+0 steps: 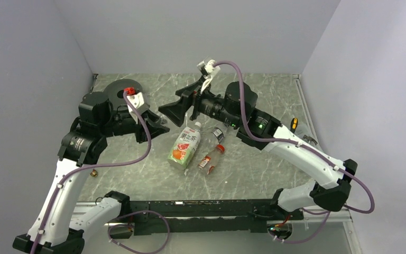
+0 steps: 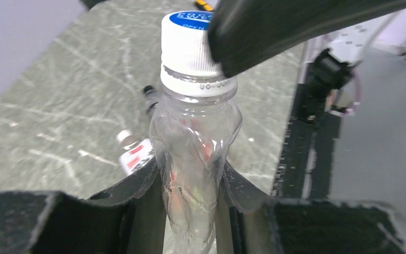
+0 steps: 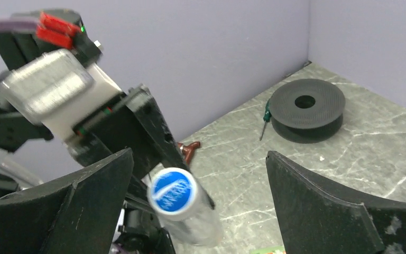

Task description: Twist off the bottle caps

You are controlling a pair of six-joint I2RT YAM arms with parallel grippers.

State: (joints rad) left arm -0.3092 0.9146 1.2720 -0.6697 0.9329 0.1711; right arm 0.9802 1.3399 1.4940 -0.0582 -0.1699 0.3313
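Left gripper [image 2: 190, 182] clamps the clear bottle [image 2: 195, 132]. Right gripper [image 3: 198, 159] gapes wide — empty — with the bottle's cap [image 3: 173, 193] between its fingers.

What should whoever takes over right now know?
Left gripper: shut on the clear bottle.
Right gripper: open around its cap, not yet closed on it.
Green-label bottle and red-label bottle lie on the table, caps on.
Done: clear bottle gripped and presented; no cap looks removed.
Left: clamp and twist this cap off, then do the others.
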